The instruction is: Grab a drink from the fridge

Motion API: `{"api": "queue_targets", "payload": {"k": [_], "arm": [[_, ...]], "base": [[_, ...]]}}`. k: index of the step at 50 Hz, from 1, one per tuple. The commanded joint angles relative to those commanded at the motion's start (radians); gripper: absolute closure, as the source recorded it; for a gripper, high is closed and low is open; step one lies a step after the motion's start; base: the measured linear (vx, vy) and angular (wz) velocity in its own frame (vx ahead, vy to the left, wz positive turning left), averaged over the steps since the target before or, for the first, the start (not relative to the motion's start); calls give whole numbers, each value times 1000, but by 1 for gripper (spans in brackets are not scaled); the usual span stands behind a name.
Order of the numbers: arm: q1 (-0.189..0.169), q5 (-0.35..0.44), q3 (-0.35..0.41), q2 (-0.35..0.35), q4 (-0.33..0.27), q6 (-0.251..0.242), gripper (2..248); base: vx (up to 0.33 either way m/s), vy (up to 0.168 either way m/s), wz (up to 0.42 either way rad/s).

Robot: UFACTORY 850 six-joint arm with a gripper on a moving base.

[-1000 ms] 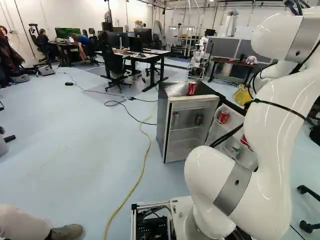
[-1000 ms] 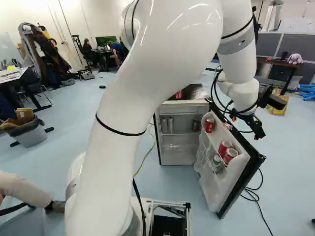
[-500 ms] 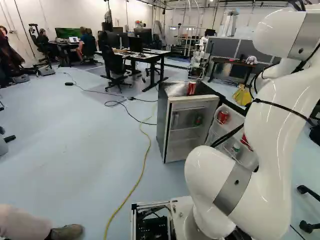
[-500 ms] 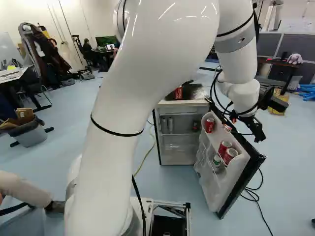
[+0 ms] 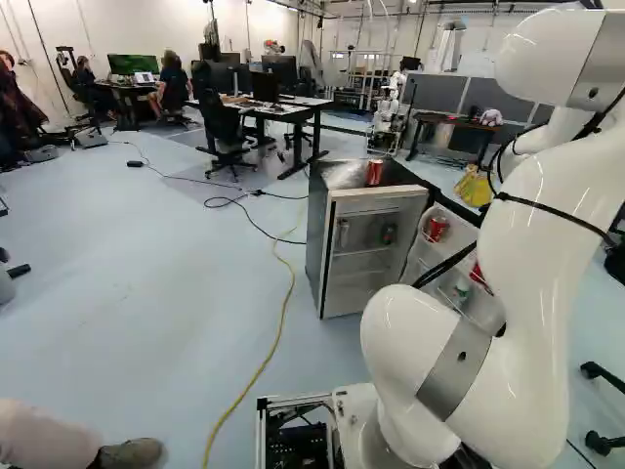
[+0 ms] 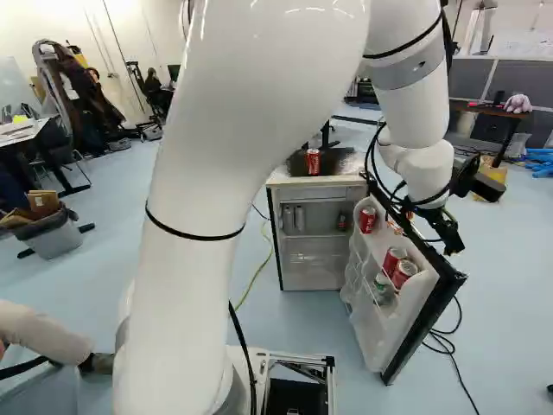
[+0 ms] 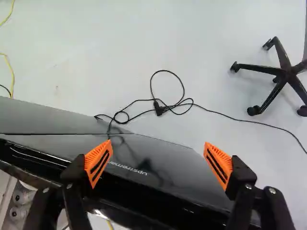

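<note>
Fridge [image 5: 320, 234] and its swung-out door stand near the centre of the left base view, the door opening toward four o'clock from the cabinet. One red can [image 5: 375, 172] stands upright on top; a small dark can [image 5: 389, 234] sits on an inside shelf. My gripper is hidden there behind my arm [image 5: 527, 234].

From the right base view, my gripper hangs near the outer edge of the door [image 6: 367, 324]. The two neighbouring red cans [image 6: 398, 267] in its rack lie at about eight o'clock from me, with a green-and-white drink [image 6: 381, 284] just beside them. Which drink is wanted, I cannot tell.

In the wrist view, my gripper [image 7: 158, 145] has its orange pads [image 7: 99, 160] spread wide, nothing between them gripped; the door's dark outer face [image 7: 158, 165] lies beneath. Lowering here would, I judge, knock a finger on the door, swinging it and toppling drinks. Even over the rack, those close neighbours could block a finger, or one could get nudged aside.
</note>
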Motion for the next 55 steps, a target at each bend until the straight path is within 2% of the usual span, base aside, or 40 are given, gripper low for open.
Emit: {"api": "queue_targets", "payload": {"k": [55], "arm": [[2, 0, 175, 133, 0, 0, 3]], "base": [[0, 0, 0]]}}
